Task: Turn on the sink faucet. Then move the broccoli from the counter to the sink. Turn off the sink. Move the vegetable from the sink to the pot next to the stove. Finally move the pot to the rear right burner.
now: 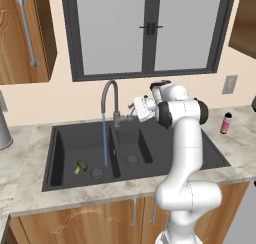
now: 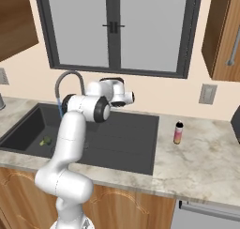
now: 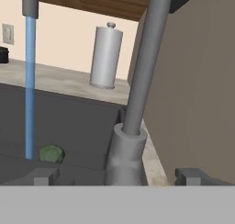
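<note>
The sink faucet stands behind the charcoal sink, and a blue water stream falls into the large basin. The broccoli lies on that basin's floor, left of the drain, also seen as broccoli and broccoli. My gripper is open just right of the faucet's base, at the height of its small lever. In the hand view the faucet stem rises between the spread tips of my gripper, which holds nothing. The pot and the stove are out of view.
A steel canister stands on the counter left of the sink. A small red bottle stands on the counter to the right. The wall and window are close behind the faucet.
</note>
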